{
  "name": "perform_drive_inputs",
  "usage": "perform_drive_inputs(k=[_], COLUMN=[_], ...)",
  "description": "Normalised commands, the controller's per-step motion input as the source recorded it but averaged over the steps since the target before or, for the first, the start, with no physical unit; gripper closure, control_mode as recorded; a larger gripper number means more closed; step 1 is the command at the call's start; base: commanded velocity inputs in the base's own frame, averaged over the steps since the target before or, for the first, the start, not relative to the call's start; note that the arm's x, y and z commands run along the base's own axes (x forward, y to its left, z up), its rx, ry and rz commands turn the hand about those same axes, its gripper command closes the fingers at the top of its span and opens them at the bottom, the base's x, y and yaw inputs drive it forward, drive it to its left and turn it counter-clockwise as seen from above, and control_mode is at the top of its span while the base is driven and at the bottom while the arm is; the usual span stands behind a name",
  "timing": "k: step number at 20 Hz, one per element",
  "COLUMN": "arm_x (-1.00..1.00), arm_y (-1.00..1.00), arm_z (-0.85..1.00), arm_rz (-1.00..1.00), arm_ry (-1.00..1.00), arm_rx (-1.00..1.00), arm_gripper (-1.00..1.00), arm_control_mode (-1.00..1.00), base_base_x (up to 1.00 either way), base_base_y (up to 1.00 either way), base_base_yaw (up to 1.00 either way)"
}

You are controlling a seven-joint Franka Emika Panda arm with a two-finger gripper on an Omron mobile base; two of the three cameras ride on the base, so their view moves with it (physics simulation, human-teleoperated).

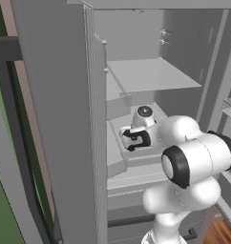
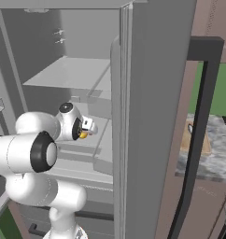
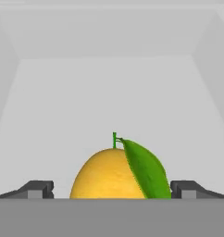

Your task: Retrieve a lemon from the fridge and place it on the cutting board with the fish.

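The lemon (image 3: 115, 175) is yellow with a green leaf and stem, and it rests on a pale shelf inside the open fridge (image 1: 151, 76). My gripper (image 3: 113, 190) is open, and its two dark fingertips (image 3: 37, 190) stand wide on either side of the lemon without touching it. From the right base view a sliver of the lemon (image 2: 82, 135) shows under the gripper (image 2: 89, 126), which is reaching onto a middle shelf. The left base view shows the gripper (image 1: 128, 140) over the same shelf. The tan cutting board (image 2: 186, 142) lies on the marbled counter at the right, partly behind a door handle.
The fridge's open grey doors (image 1: 65, 119) (image 2: 147, 116) flank the arm closely on both sides. A wider shelf (image 2: 68, 72) sits above the one I reach into. A dark vertical handle (image 2: 199, 130) stands at the right, and a door bin shows at the far left.
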Motion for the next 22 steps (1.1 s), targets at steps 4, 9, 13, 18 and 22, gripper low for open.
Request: perform_drive_inputs(k=[4, 9, 13, 18, 22], arm_x=[0.00, 0.05, 0.03, 0.00, 0.00], arm_y=[0.00, 0.00, 0.00, 0.00, 0.00], arm_z=[-0.14, -0.02, -0.04, -0.09, -0.08], arm_rz=[-0.02, 0.00, 0.00, -0.01, -0.02], arm_ry=[0.06, 0.00, 0.00, 0.05, 0.06], arm_rx=[0.00, 0.00, 0.00, 0.00, 0.00], arm_gripper=[-1.00, -1.00, -1.00, 1.00, 1.00], arm_control_mode=[-1.00, -1.00, -1.00, -1.00, -1.00], base_base_x=[0.00, 0.00, 0.00, 0.00, 0.00], base_base_y=[0.00, 0.00, 0.00, 0.00, 0.00], base_base_yaw=[0.00, 0.00, 0.00, 0.00, 0.00])
